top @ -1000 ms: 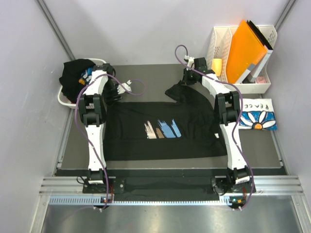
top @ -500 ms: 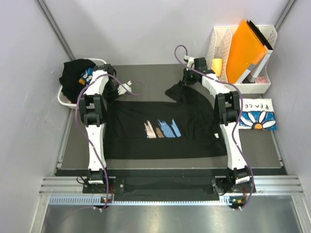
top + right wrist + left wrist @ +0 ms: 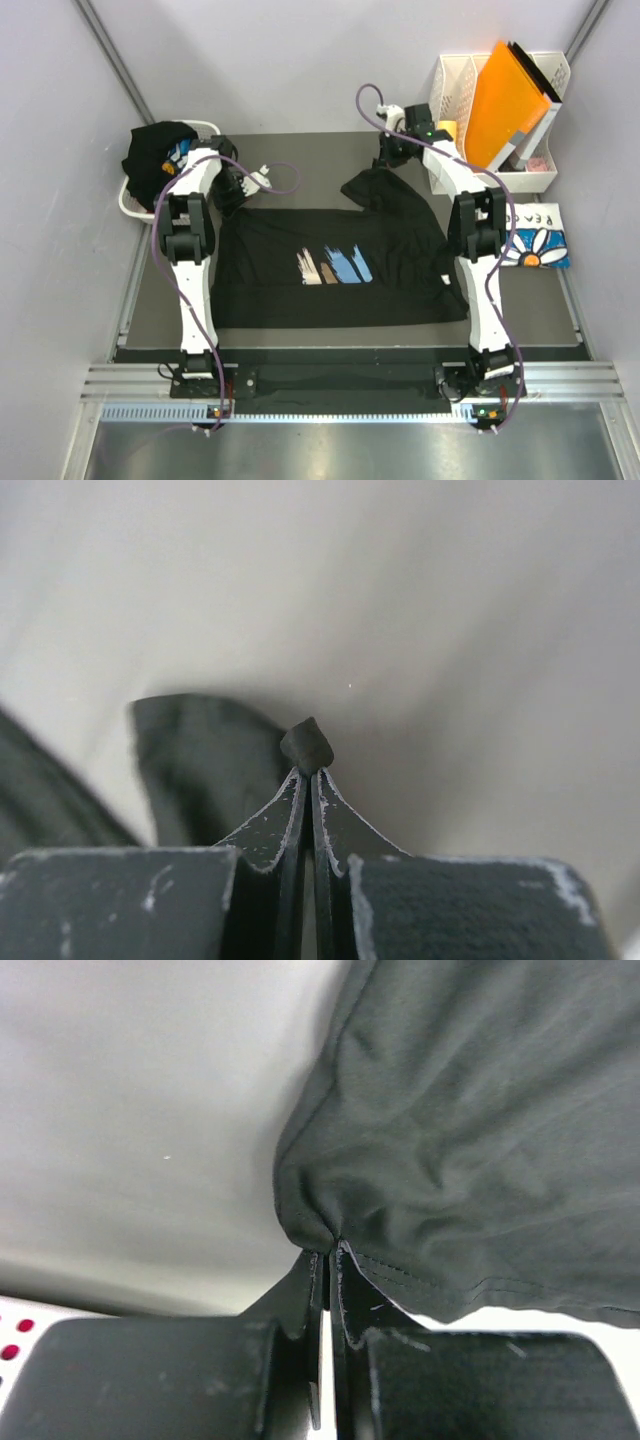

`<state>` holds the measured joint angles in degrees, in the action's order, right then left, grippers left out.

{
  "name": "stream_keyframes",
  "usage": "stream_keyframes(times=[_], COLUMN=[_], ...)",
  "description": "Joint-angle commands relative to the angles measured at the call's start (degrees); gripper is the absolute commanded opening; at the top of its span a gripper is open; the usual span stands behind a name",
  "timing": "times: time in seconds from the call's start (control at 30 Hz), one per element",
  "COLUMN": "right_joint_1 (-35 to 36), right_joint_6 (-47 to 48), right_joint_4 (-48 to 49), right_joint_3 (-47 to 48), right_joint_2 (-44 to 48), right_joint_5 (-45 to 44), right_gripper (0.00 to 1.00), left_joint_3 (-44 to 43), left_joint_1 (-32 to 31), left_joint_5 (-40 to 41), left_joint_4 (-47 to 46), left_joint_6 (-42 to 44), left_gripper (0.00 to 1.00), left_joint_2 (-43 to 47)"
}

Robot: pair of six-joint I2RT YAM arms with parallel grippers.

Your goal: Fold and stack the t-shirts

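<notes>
My overhead feed is bright and evenly lit, shadows soft. On the right wrist feed everything beyond the jaws goes blurry; the black shirt (image 3: 470, 1140) just past the left jaws looks dim, slightly soft.

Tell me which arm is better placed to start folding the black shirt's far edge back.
Right, probably. Both hands pinch far corners of the black shirt, but the right hand holds its corner raised off the table; the left hand grips its corner lower.
</notes>
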<state>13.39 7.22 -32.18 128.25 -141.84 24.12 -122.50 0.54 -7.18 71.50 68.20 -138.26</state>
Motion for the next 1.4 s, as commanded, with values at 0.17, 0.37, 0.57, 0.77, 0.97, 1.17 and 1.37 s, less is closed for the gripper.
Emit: stream_keyframes(times=[0.17, 0.37, 0.57, 0.77, 0.97, 1.17, 1.37], right_joint_1=[-0.46, -1.17, -1.61, -1.52, -1.61, -3.1, -4.33], right_joint_6=[14.65, 20.89, 22.66, 24.94, 30.83, 35.93, 37.95], right_joint_4=[-4.99, -12.9, -14.92, -18.0, -21.87, -21.78, -21.52], right_joint_3=[-2.21, -8.35, -14.33, -16.88, -19.43, -25.75, -29.02], right_joint_2=[16.76, 21.07, 25.2, 27.49, 31.44, 36.89, 39.8], right_joint_5=[2.24, 5.85, 5.85, 7.34, 4.45, -1.35, -3.46], right_gripper=[0.0, 0.0, 0.0, 0.0, 0.0, 0.0, 0.0], left_joint_3=[5.69, 9.03, 14.82, 18.69, 21.59, 24.76, 25.38], left_joint_1=[-0.27, -0.27, -0.27, -0.36, -0.27, -0.36, -0.27], left_joint_5=[-3.46, -2.58, -2.14, -2.05, -1.35, 0.85, 1.38], left_joint_4=[-5.76, -7.08, -10.59, -11.21, -10.86, -12.62, -13.41], left_joint_6=[-2.9, -2.02, -2.64, -1.94, -1.23, -0.27, -0.09], left_gripper=[0.0, 0.0, 0.0, 0.0, 0.0, 0.0, 0.0], left_joint_2=[8.18, 11.95, 17.22, 21.53, 24.08, 26.1, 26.72])
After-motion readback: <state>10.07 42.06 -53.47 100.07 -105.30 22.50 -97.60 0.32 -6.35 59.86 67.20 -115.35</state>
